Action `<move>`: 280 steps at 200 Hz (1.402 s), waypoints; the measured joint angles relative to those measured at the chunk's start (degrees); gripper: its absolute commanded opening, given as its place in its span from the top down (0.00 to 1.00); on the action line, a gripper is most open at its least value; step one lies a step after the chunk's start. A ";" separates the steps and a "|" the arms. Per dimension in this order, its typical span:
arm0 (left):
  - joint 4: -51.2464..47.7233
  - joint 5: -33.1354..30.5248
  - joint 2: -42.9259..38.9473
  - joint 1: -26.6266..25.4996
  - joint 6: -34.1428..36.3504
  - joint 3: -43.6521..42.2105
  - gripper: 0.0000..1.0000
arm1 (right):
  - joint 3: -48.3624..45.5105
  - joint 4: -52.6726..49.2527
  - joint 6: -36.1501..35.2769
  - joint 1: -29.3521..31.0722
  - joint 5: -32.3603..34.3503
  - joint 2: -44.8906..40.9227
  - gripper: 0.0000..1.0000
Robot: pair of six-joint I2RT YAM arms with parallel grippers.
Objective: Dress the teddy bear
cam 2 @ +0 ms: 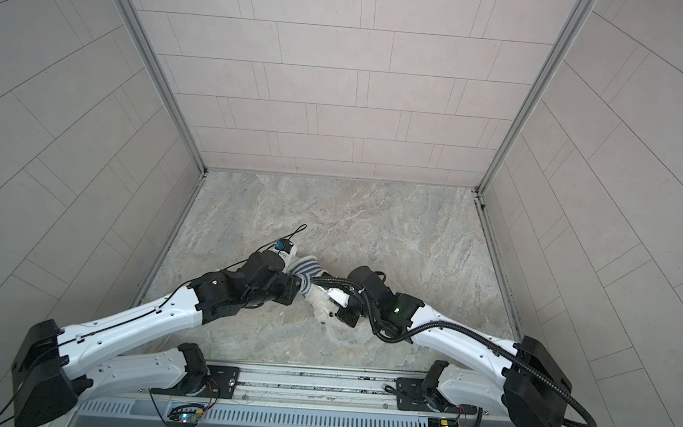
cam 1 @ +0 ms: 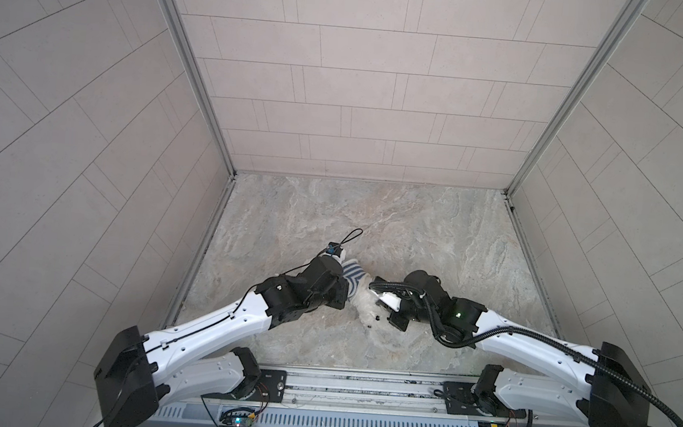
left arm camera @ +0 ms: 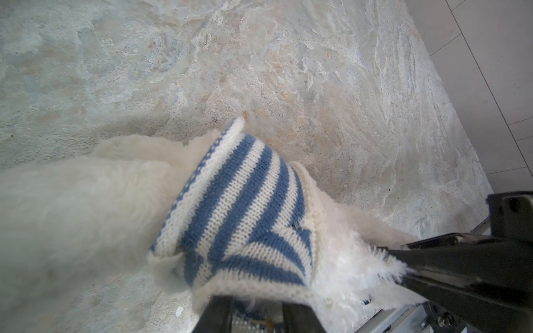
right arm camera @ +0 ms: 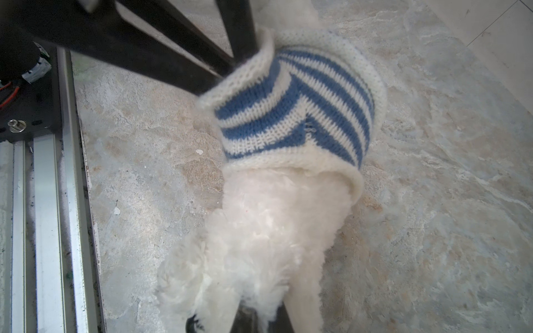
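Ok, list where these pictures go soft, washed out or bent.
Left wrist view: the fluffy white plush teddy bear blurs near the lens, the blue-and-white striped knitted shirt is sharp. Right wrist view: nearest fur is soft. Both top views: grey wall tiles splay outward, the bear nearly vanishes against the pale marbled tabletop.

No text, label, brand, number or sign is readable in any view. Small circuit boards (cam 1: 237,420) by the front rail (cam 1: 359,385): any print is too small to make out.
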 measured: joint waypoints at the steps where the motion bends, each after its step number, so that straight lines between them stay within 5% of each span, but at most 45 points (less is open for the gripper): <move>1: 0.04 -0.04 0.04 0.00 -0.04 0.00 0.69 | -0.02 0.00 0.02 0.00 -0.02 0.00 1.00; 69: 4.04 -2.47 6.75 0.00 -3.54 0.04 0.69 | -0.96 0.81 0.42 0.02 0.02 0.00 1.00; 128: 10.45 -0.92 11.72 0.13 -5.49 0.09 0.80 | -2.69 2.91 0.92 0.00 0.20 0.17 1.00; 165: 17.70 3.48 12.76 2.25 -8.20 -2.99 0.62 | -5.29 4.90 1.03 0.00 0.83 0.17 1.00; 196: 23.82 8.39 12.74 5.44 -12.22 -6.54 0.61 | -6.45 7.08 1.22 0.00 1.29 0.17 1.00; 234: 29.18 12.24 13.73 6.93 -16.00 -7.87 0.69 | -7.54 9.07 1.29 0.00 1.51 0.15 1.00; 280: 34.05 14.25 14.84 7.43 -19.58 -9.25 0.97 | -8.79 10.29 1.44 0.00 1.86 -0.46 1.00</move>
